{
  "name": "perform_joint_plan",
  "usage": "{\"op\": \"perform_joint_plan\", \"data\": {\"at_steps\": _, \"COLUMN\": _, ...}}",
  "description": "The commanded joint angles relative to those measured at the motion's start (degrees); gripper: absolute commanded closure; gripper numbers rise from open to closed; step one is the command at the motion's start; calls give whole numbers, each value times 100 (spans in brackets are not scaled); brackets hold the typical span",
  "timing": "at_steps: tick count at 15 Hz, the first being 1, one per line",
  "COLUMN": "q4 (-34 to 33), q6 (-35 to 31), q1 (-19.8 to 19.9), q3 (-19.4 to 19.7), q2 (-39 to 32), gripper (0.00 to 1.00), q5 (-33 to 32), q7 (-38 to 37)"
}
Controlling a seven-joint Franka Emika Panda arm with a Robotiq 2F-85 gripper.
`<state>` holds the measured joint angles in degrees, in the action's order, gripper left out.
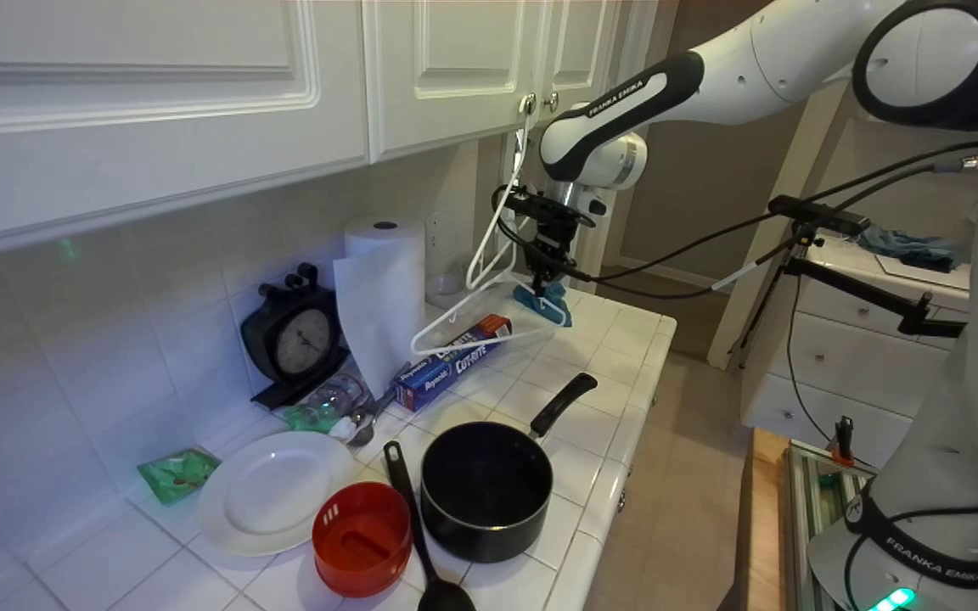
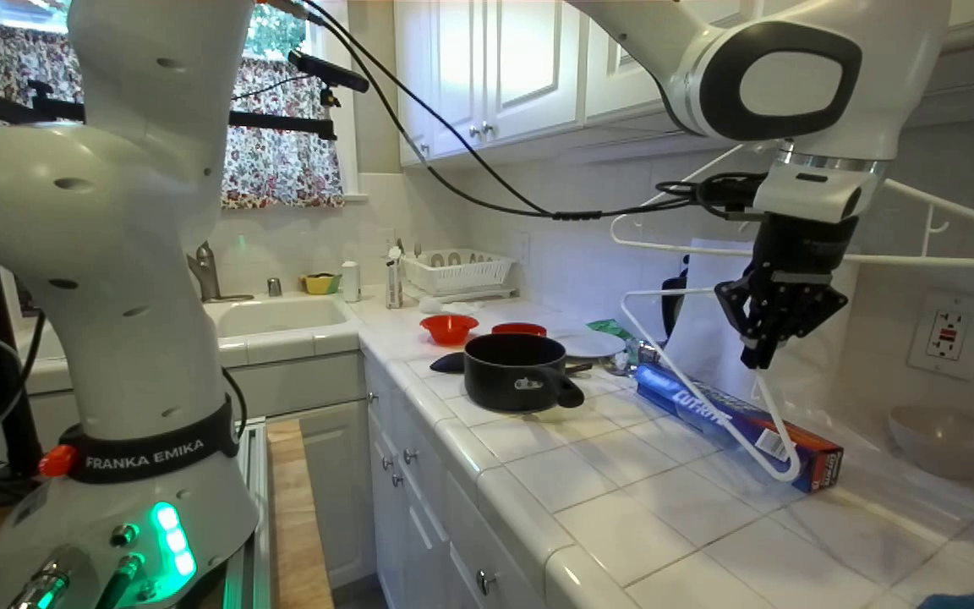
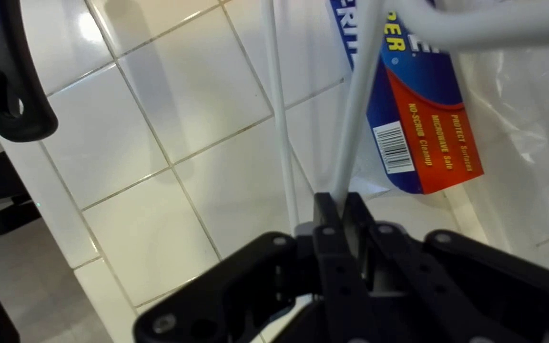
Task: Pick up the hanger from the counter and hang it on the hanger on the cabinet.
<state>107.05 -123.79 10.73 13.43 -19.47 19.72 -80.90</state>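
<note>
A white plastic hanger [image 2: 745, 452] is held above the white tiled counter [image 2: 622, 507], with my gripper [image 2: 755, 362] shut on one of its bars. In the wrist view the hanger bar [image 3: 358, 109] runs in between the fingertips of the gripper [image 3: 341, 200]. Its top hook does not show clearly. A second white hanger [image 2: 943, 260] hangs from a knob [image 1: 528, 103] of the white cabinet [image 1: 455, 110], behind and above the gripper in an exterior view. Whether the two hangers touch, I cannot tell.
Beneath the held hanger lies a blue and red Cut-Rite box [image 1: 455, 361]. A paper towel roll [image 1: 396, 280] stands by the wall. Farther along are a black pot [image 1: 486, 492], a plate [image 1: 272, 496] and a red bowl [image 1: 362, 539]. A clear bowl [image 2: 952, 440] sits near the outlet.
</note>
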Motion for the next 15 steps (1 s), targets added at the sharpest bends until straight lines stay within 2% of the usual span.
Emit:
{"op": "perform_joint_plan", "data": {"at_steps": 1, "q4": -152, "q6": 282, "q1": -36, "q3": 28, "q2": -114, "gripper": 94, "q5": -217, "q7": -335}}
{"op": "perform_joint_plan", "data": {"at_steps": 14, "q4": -282, "q6": 519, "q1": -86, "q3": 41, "q2": -332, "gripper": 93, "q5": -655, "q7": -784}}
{"op": "perform_joint_plan", "data": {"at_steps": 15, "q4": -264, "q6": 494, "q1": -93, "q3": 44, "q2": -317, "gripper": 66, "q5": -662, "q7": -821}}
